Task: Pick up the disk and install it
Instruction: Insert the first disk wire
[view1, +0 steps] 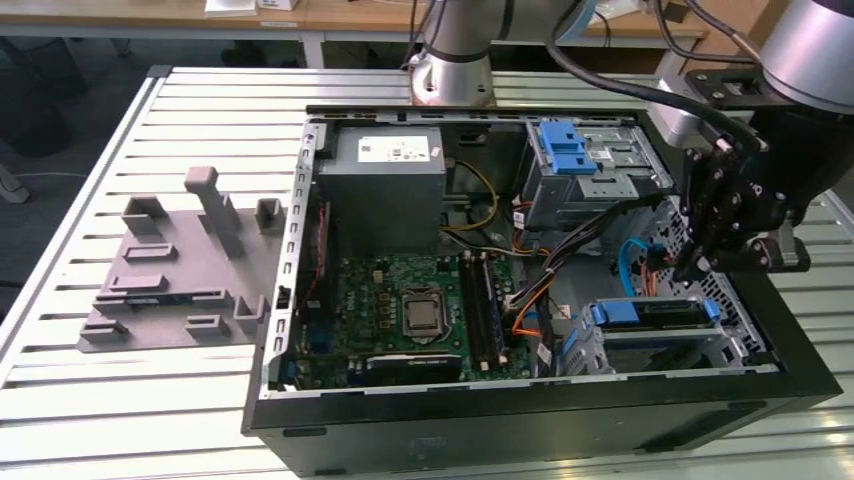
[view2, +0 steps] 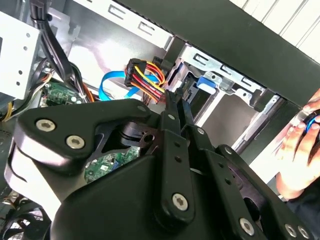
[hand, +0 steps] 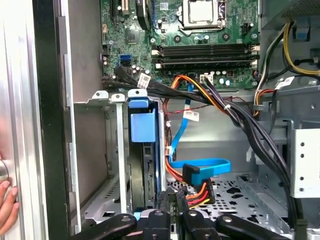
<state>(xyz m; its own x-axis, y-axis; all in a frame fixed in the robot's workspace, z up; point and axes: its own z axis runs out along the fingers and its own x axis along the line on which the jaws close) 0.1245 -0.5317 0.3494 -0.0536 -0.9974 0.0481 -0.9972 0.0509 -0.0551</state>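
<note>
Open computer case (view1: 534, 420) on slatted table, disk (view1: 650, 314) with blue rails seated in the case's drive bay, gripper (view1: 697, 268) just above the disk, fingers closed on something thin.

Counter (view1: 80, 400): pale slatted metal, ribs running across, evenly lit, no hard shadows. Behind its far edge, a light wooden desk (view1: 334, 18) with white legs and some papers (view1: 254, 8) on top. Dark floor (view1: 80, 70) under the desk, just off the counter's far corner on the exterior view's left.
</note>
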